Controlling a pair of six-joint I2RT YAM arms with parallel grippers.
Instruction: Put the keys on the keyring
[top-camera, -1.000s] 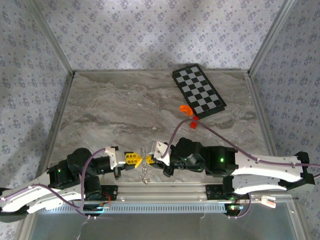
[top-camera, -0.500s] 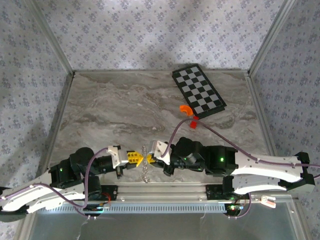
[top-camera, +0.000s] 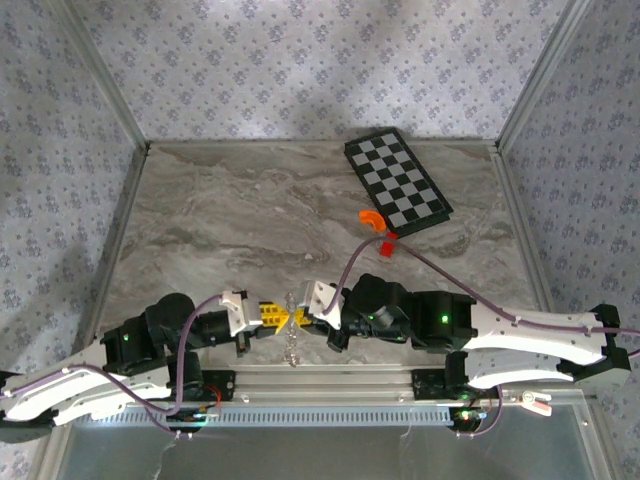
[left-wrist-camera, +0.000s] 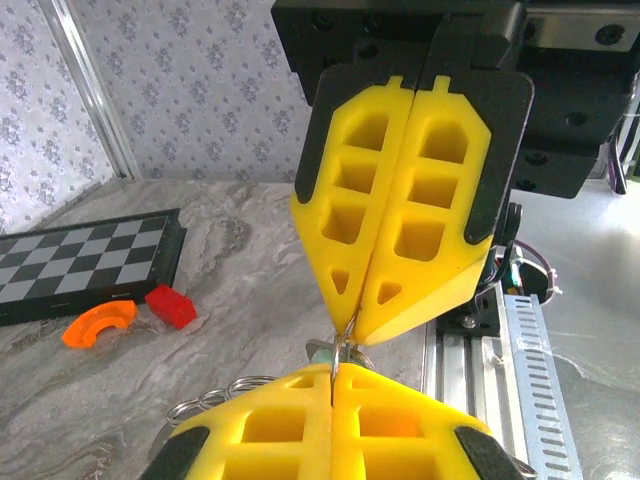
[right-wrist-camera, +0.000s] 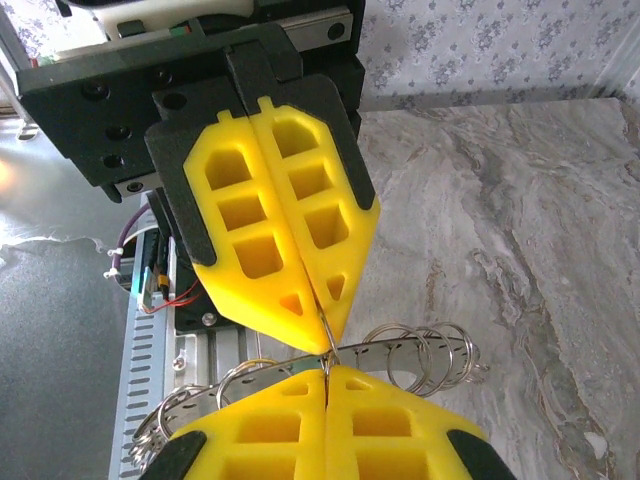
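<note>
Left end effector (top-camera: 272, 316) shifted right, now tip-to-tip w/ right end effector (top-camera: 300, 318) at grey marbled surface's (top-camera: 250, 220) near edge; both clamped shut on thin silvery keyring (top-camera: 290, 345), prob. set for threading.

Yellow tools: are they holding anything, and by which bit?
Yes. The left tool and the right tool, both shut, pinch the thin silvery chain of metal rings tip to tip, at one wire ring near its middle.

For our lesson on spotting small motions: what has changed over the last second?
The left gripper edged right, toward the right gripper, until their shut fingers nearly meet at the keyring. The right arm, chessboard, orange piece and red block stayed put.
</note>
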